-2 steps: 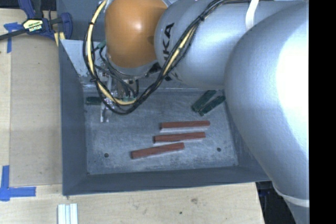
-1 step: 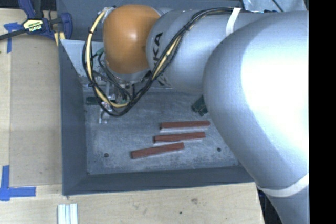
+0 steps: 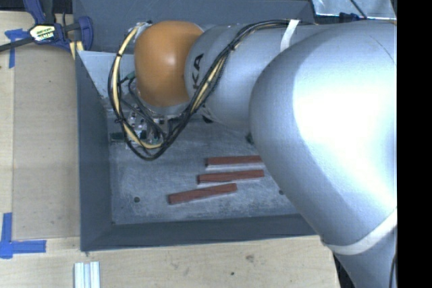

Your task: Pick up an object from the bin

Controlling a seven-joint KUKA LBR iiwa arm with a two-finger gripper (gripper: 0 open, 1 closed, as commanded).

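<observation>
count: three red-brown flat sticks lie on the floor of the bin [image 3: 94, 165], in near-parallel rows toward 5 o'clock, apart from one another: upper stick [image 3: 233, 161], middle stick [image 3: 230, 176], lower stick [image 3: 202, 194]. the gripper [image 3: 138, 130] sits low at 9 o'clock, near the wall there, under the orange cover [image 3: 165, 64]; spread or closed cannot be told. bare floor lies between gripper and lower stick and along the 6 o'clock wall.

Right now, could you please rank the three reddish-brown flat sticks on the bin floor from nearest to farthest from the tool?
1. Lowest reddish-brown flat stick: it reaches furthest left, towards the tool, so it is nearest by a little.
2. Middle reddish-brown flat stick and top reddish-brown flat stick, both lying further right: too close to call.
</observation>
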